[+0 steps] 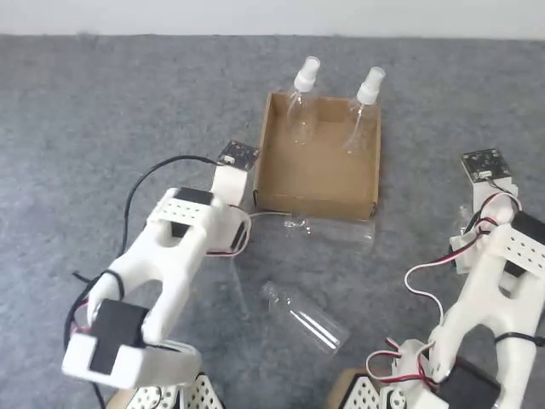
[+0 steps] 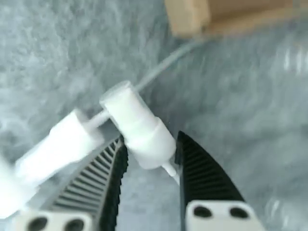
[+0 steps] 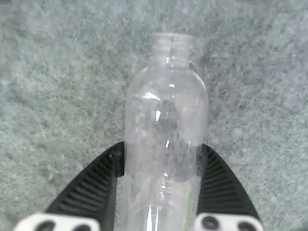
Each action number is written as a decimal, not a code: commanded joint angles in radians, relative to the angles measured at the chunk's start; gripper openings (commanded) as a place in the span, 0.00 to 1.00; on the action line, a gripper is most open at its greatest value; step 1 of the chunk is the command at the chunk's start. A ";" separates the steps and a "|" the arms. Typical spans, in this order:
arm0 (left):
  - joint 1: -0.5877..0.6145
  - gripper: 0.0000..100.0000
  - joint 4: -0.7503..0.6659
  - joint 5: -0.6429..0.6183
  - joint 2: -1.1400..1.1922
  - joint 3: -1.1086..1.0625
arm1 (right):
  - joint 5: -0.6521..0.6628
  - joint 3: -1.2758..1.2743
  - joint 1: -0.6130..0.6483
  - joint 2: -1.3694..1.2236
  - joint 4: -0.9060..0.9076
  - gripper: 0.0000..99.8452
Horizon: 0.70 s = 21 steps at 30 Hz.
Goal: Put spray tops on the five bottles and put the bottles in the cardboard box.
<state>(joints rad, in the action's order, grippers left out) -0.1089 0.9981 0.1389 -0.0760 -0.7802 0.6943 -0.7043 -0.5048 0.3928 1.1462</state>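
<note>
Clear bottle (image 3: 166, 139) — in right gripper (image 3: 160, 150)

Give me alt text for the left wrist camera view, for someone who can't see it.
The left gripper clasps a white spray top between its black ribbed fingers, its thin tube trailing over grey carpet. A second spray top lies beside it, with the corner of a cardboard box beyond.
</note>
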 commanded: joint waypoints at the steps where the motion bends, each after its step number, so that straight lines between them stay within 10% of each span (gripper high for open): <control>1: 0.031 0.10 0.109 0.133 -0.123 0.051 | 0.014 0.009 0.004 0.004 -0.007 0.11; 21: 0.043 0.20 0.203 0.209 -0.209 0.022 | 0.012 0.009 0.015 0.004 -0.005 0.11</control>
<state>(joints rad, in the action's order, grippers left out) -0.0721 1.2006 0.3782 -0.2432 -0.8170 0.6974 -0.7043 -0.4941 0.3928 1.1462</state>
